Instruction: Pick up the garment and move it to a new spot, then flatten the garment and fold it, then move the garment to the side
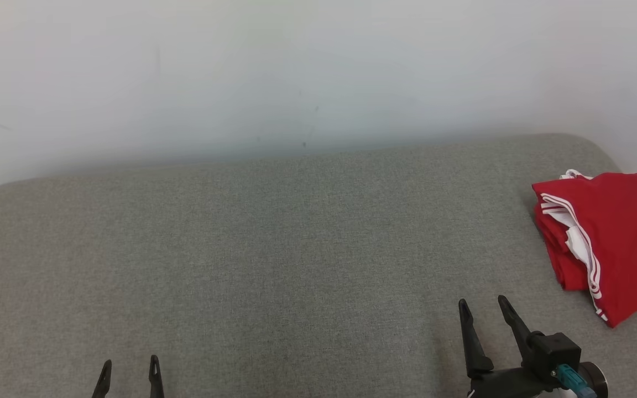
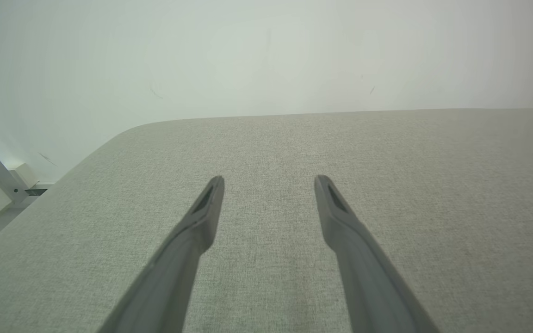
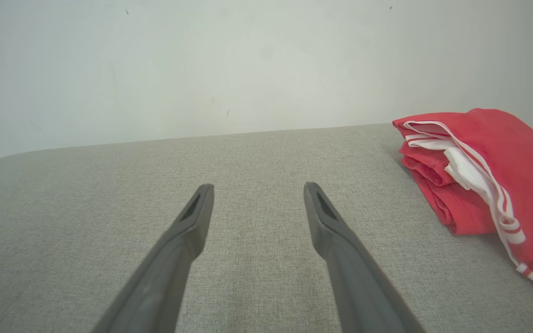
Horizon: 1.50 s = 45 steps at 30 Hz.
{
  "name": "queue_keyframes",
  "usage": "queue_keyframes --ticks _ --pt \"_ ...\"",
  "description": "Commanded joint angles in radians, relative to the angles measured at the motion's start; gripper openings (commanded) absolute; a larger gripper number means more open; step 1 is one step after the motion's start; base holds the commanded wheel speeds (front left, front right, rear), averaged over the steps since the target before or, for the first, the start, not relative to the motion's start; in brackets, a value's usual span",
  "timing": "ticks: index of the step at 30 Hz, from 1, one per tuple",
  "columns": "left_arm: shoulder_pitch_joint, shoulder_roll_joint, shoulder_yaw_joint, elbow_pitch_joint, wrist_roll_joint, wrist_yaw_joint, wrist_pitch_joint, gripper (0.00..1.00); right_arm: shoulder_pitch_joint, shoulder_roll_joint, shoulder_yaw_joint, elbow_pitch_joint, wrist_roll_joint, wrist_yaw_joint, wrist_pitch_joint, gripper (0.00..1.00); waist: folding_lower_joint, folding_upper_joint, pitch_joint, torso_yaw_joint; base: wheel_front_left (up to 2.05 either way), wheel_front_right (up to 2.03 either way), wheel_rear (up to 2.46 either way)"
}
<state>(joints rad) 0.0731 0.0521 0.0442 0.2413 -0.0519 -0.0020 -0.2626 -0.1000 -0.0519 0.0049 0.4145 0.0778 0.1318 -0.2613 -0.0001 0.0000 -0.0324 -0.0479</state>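
Folded red garment (image 1: 617, 232), grey couch (image 1: 274, 249)

Robot hardware: two dark pincers
Both the left pincer (image 1: 130, 360) and right pincer (image 1: 483, 300) have long tapered dark-grey fingers (image 3: 183, 240), slotted near the tips; right carries black boxy mount (image 1: 555, 348), teal plug (image 1: 570, 379).

A grey fabric-covered surface (image 1: 274, 249) carries a folded red garment (image 1: 617, 237) with white stripes near its right end.
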Motion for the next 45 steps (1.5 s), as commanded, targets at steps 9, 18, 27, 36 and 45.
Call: queue_keyframes --ticks 9,18,27,36,45 --pt "0.024 -0.002 0.018 -0.005 -0.033 -0.030 -0.003 1.00 0.022 0.002 0.000 -0.002 -0.001 -0.003 -0.004 1.00 0.0001 0.0000 -0.014 -0.006 0.00 0.00 0.00" --pt "0.027 -0.002 0.011 -0.011 -0.042 -0.037 -0.003 1.00 0.025 0.002 0.007 0.002 -0.004 -0.003 -0.004 1.00 0.0001 0.0000 -0.015 -0.007 0.00 0.00 0.00" --pt "0.027 -0.002 0.007 -0.009 -0.045 -0.040 -0.003 1.00 0.019 0.002 0.009 0.009 0.003 -0.003 -0.004 1.00 0.0001 0.0000 -0.009 -0.005 0.00 0.00 0.00" --pt "0.024 -0.002 0.008 0.002 -0.071 -0.050 -0.003 1.00 0.012 0.002 0.010 0.006 0.010 -0.003 -0.004 1.00 0.0001 0.0000 -0.002 -0.004 0.00 0.00 0.00" --pt "-0.002 -0.004 0.018 0.046 -0.170 -0.056 0.040 0.00 0.024 0.001 -0.011 0.040 0.106 0.000 0.042 0.00 0.0001 0.0000 0.000 -0.002 0.00 0.00 0.00"
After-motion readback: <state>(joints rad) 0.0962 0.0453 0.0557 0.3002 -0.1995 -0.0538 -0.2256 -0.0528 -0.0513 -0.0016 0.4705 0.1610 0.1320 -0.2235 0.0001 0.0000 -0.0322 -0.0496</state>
